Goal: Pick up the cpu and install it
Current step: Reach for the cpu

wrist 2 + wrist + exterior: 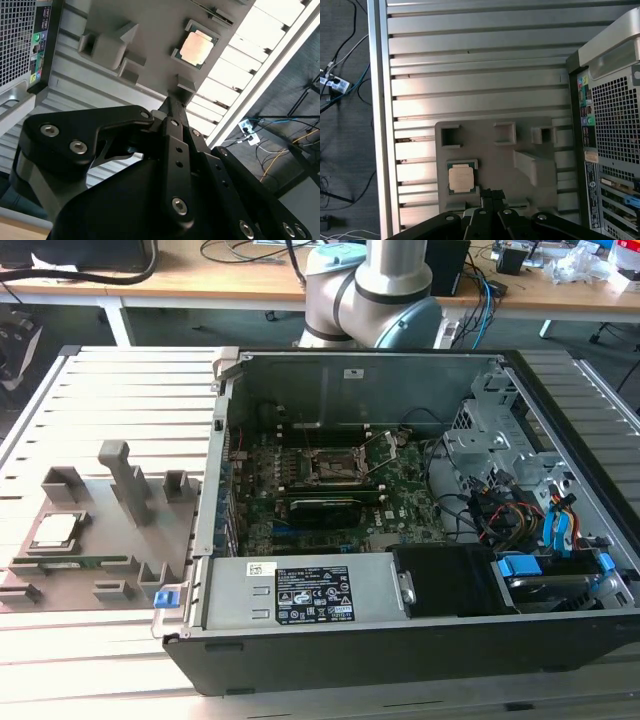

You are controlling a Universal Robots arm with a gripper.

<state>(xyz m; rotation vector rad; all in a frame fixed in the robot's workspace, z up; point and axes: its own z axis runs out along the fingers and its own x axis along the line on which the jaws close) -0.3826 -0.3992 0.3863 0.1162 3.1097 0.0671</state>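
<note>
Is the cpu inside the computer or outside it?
Outside: the cpu lies flat on the gray holder, beside the open computer case.

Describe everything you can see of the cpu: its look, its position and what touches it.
The cpu is a small, flat, square chip with a silvery metal top plate and a thin green rim; the plate catches a warm glare in both wrist views. It lies flat, plate up, seated in a shallow square nest of the grey holder block. It is outside the computer case, to the exterior view's left of it. Only the holder touches it; the gripper hangs apart from it.
</note>
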